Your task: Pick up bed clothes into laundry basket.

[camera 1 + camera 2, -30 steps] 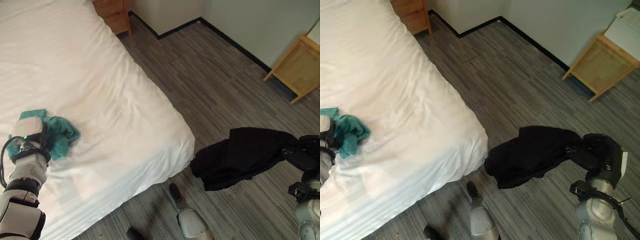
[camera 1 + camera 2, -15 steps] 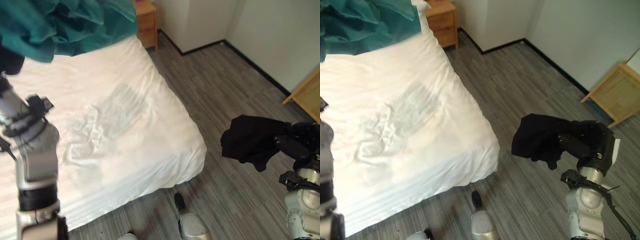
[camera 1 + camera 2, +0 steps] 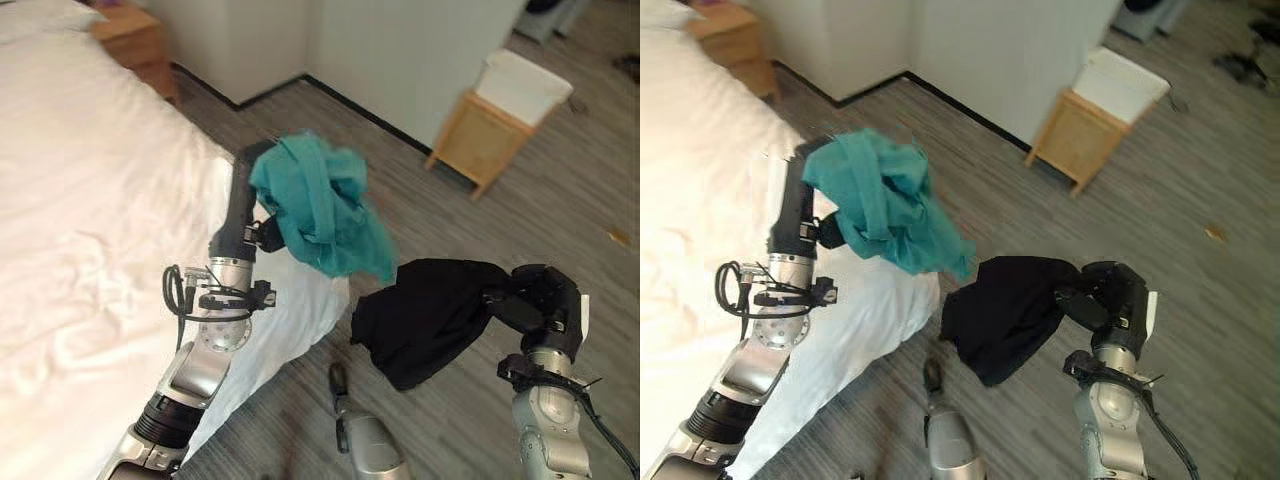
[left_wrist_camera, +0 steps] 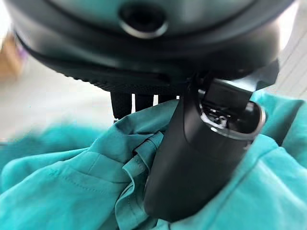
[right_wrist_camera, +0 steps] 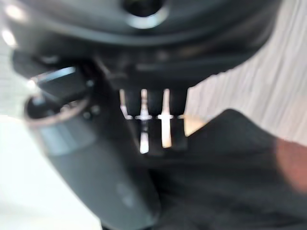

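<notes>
Teal garment (image 3: 322,206) hangs bunched off the left hand (image 3: 262,234), thumb and fingers pinched into the cloth, up over the white bed's (image 3: 90,230) corner. Right hand (image 3: 535,303) is curled tight on the black garment (image 3: 428,317), which droops above the grey floor (image 3: 420,215). Open floor runs toward the wooden stand (image 3: 481,139) by the wall.

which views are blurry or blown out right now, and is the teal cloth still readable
Right wrist view: soft all over, the right hand and black garment smeared. Left wrist view: the left hand's thumb and teal cloth crisp, background blurred. Left eye view: bed nearly blown out; teal cloth readable.
</notes>
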### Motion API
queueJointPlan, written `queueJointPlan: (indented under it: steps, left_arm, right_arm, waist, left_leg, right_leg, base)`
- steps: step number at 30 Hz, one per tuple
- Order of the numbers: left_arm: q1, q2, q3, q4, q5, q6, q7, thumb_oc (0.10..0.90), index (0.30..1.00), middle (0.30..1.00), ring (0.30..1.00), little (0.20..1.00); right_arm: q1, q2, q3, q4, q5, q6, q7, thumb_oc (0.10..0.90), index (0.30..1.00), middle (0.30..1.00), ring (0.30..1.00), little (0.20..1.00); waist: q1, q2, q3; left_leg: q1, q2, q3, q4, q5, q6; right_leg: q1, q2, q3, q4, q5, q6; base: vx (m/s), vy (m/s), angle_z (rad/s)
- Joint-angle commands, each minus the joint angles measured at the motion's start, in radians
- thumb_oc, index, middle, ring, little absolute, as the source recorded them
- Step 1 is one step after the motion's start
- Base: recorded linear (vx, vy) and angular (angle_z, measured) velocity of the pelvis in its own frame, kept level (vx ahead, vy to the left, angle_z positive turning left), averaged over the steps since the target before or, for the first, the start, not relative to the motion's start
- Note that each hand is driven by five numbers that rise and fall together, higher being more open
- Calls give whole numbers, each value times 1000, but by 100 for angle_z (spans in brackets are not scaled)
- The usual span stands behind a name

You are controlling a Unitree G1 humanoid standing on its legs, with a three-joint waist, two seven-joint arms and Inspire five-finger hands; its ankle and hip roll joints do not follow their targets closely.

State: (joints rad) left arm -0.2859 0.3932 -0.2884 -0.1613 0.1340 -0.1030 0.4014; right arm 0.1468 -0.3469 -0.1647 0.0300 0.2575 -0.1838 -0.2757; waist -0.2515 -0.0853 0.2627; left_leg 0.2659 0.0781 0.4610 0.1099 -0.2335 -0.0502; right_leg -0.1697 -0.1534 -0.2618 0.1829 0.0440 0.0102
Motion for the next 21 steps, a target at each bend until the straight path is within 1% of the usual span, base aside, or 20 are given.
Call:
queueJointPlan:
  steps: [1, 2, 3, 4, 5, 6, 7, 8, 9, 10, 11, 13, 14, 15, 16, 17, 18, 19, 20, 21]
  left_arm:
    - [-141, 8, 32, -128, -21, -100, 22, 400, 300, 300, 300, 300]
    - [-125, 15, 35, -123, -29, -89, 21, 400, 300, 300, 300, 300]
    - [-125, 16, 36, -123, -29, -89, 21, 400, 300, 300, 300, 300]
    - [-106, 26, 50, -122, -43, -83, 25, 400, 300, 300, 300, 300]
    - [-68, 37, 66, -132, -48, -81, 10, 400, 300, 300, 300, 300]
    - [-64, 38, 68, -135, -49, -81, 8, 400, 300, 300, 300, 300]
    - [-19, 33, 88, -147, -51, -83, -1, 400, 300, 300, 300, 300]
    - [-10, 33, 91, -153, -51, -82, -4, 400, 300, 300, 300, 300]
    - [5, 25, 94, -159, -55, -91, -11, 400, 300, 300, 300, 300]
    - [2, 18, 92, -147, -70, -92, -2, 400, 300, 300, 300, 300]
    - [0, 16, 94, -143, -72, -94, -1, 400, 300, 300, 300, 300]
    - [-19, 8, 85, -120, -89, -83, 7, 400, 300, 300, 300, 300]
    - [-90, -8, 61, -82, -100, -76, 48, 400, 300, 300, 300, 300]
    - [-91, -8, 61, -82, -100, -76, 49, 400, 300, 300, 300, 300]
    - [-85, -14, 63, -85, -121, -79, 58, 400, 300, 300, 300, 300]
    - [-75, -22, 61, -83, -129, -81, 62, 400, 300, 300, 300, 300]
    - [-64, -28, 58, -86, -139, -87, 62, 400, 300, 300, 300, 300]
    - [-27, -33, 57, -96, -149, -92, 49, 400, 300, 300, 300, 300]
    - [-5, -34, 64, -102, -149, -94, 43, 400, 300, 300, 300, 300]
    - [-3, -34, 64, -103, -149, -94, 42, 400, 300, 300, 300, 300]
  right_arm:
    - [-135, -160, -47, -151, -119, -69, -29, 400, 300, 300, 300, 300]
    - [-150, -172, -22, -150, -132, -60, -26, 400, 300, 300, 300, 300]
    - [-152, -173, -20, -149, -132, -60, -26, 400, 300, 300, 300, 300]
    - [-167, -179, 5, -138, -139, -58, -29, 400, 300, 300, 300, 300]
    - [-179, -179, 24, -142, -157, -50, -16, 400, 300, 300, 300, 300]
    - [-179, -178, 26, -142, -158, -49, -16, 400, 300, 300, 300, 300]
    - [-176, -179, 40, -133, -189, -38, -9, 400, 300, 300, 300, 300]
    - [-172, -178, 44, -134, -192, -37, -10, 400, 300, 300, 300, 300]
    - [-155, -205, 67, -138, -287, -28, -28, 400, 300, 300, 300, 300]
    - [-152, -225, 87, -143, -336, -14, -33, 400, 300, 300, 300, 300]
    - [-154, -226, 90, -145, -341, -11, -35, 400, 300, 300, 300, 300]
    - [-167, -257, 115, -150, -386, 0, -39, 400, 300, 300, 300, 300]
    - [-254, -330, 201, -142, -466, 28, -56, 400, 300, 300, 300, 300]
    - [-255, -330, 202, -142, -466, 28, -56, 400, 300, 300, 300, 300]
    - [-265, -337, 226, -143, -476, 35, -48, 400, 300, 300, 300, 300]
    - [-274, -346, 239, -138, -481, 36, -44, 400, 300, 300, 300, 300]
    - [-283, -353, 250, -130, -478, 39, -42, 400, 300, 300, 300, 300]
    - [-295, -363, 267, -117, -491, 47, -38, 400, 300, 300, 300, 300]
    - [-291, -364, 267, -116, -495, 48, -33, 400, 300, 300, 300, 300]
    - [-290, -364, 267, -116, -495, 49, -33, 400, 300, 300, 300, 300]
  waist:
    - [35, 59, -70]
    - [60, 70, -82]
    - [64, 70, -83]
    - [93, 77, -92]
    - [122, 82, -104]
    - [123, 82, -106]
    - [142, 82, -125]
    - [144, 84, -127]
    - [146, 64, -134]
    - [146, 62, -132]
    - [148, 66, -130]
    - [145, 69, -119]
    - [179, 85, -72]
    - [177, 88, -71]
    - [195, 81, -65]
    - [211, 67, -57]
    - [228, 59, -48]
    - [262, 58, -32]
    - [277, 57, -26]
    - [279, 58, -27]
  left_leg:
    - [-26, 10, -75, -197, 138, 32]
    - [-35, 21, -5, -187, 149, 37]
    - [-36, 21, 1, -189, 156, 36]
    - [-37, 32, 61, -182, 165, 33]
    - [-43, 41, 113, -181, 173, 28]
    - [-43, 41, 117, -181, 173, 28]
    - [-33, 51, 129, -182, 165, 13]
    - [-28, 56, 135, -181, 167, 8]
    - [-50, 99, 155, -117, 179, -18]
    - [-70, 153, 171, -28, 182, -42]
    - [-77, 166, 173, -6, 177, -49]
    - [-95, 214, 169, 105, 185, -65]
    - [-198, 309, -16, 420, 356, -104]
    - [-202, 314, -20, 425, 354, -105]
    - [-218, 275, -113, 472, 354, -84]
    - [-274, 227, -199, 546, 359, -75]
    - [-314, 194, -260, 603, 352, -72]
    - [-374, 146, -324, 634, 342, -68]
    - [-408, 126, -332, 635, 333, -66]
    - [-408, 127, -330, 640, 328, -65]
  right_leg:
    - [87, -74, 33, 32, -19, 172]
    - [127, -114, -32, 67, -33, 173]
    - [123, -112, -29, 62, -26, 170]
    - [149, -141, -105, 69, -34, 173]
    - [164, -173, -191, 68, -11, 179]
    - [163, -171, -188, 64, -8, 179]
    - [201, -157, -197, -10, -46, 193]
    - [210, -147, -195, -26, -41, 190]
    - [243, -102, -164, -138, -70, 181]
    - [256, -85, -153, -179, -68, 163]
    - [258, -77, -150, -184, -68, 158]
    - [270, -55, -130, -203, -84, 137]
    - [311, 39, -49, -258, -109, 51]
    - [311, 42, -51, -258, -109, 50]
    - [313, 48, -7, -261, -112, 39]
    - [317, 40, 24, -264, -108, 33]
    - [326, 38, 50, -265, -108, 29]
    - [347, 36, 86, -266, -112, 24]
    - [359, 35, 100, -269, -118, 24]
    - [358, 35, 102, -268, -121, 25]
  base:
    - [-351, -127, -107]
    - [-257, -105, -136]
    - [-213, -136, -252]
    - [-137, -173, -213]
    - [-122, -165, -174]
    - [-22, -263, -120]
    - [51, -171, -160]
    - [69, -467, -166]
    - [58, -436, -88]
    - [49, -445, -59]
    - [75, -264, -84]
    - [82, -305, -103]
    - [75, -342, -116]
    - [142, -377, -167]
    - [75, -107, -204]
    - [115, -159, -166]
    - [198, -177, -151]
    - [247, -155, -130]
    - [212, -93, -168]
    - [219, -37, -112]
